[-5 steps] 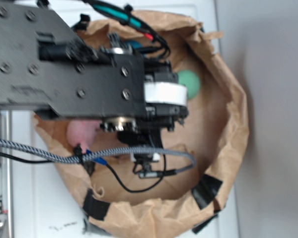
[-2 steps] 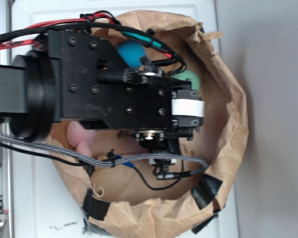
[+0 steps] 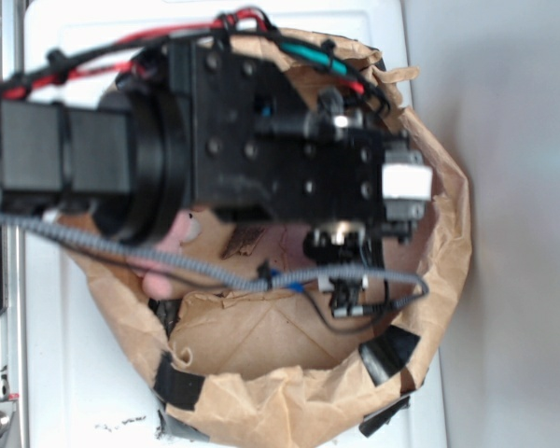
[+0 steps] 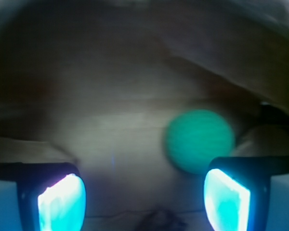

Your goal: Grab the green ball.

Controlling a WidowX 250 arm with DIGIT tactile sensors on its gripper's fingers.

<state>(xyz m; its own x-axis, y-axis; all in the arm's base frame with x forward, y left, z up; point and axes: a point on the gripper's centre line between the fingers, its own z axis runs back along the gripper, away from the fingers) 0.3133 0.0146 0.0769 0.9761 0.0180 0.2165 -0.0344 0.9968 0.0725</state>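
Since the earlier frames the arm (image 3: 261, 159) has swung further across the brown paper bag (image 3: 429, 280), so that its black body now covers the stretch of bag floor where the green ball and the teal-blue ball could be seen a moment ago; neither shows from the exterior view now. Its white-taped head sits close to the bag's far wall, nearer that wall than it was before.

From the wrist view the green ball (image 4: 199, 140) lies on the paper floor of the bag, just ahead of the jaws and beside the right-hand finger, its lower edge partly hidden behind that finger's top. It is blurred, so its surface cannot be made out. The gripper (image 4: 144, 199) has its jaws spread wide apart, with bare paper between them and nothing held; the fingers (image 4: 62, 202) glow pale blue at the bottom of the frame. The ball is not between the jaws but off toward the right one.

Beneath the arm, inside the bag, a pink object (image 3: 168, 257) peeks out near the bag's near wall. The bag stands on a white bench (image 3: 84, 373), with black tape (image 3: 177, 385) patching its rim.
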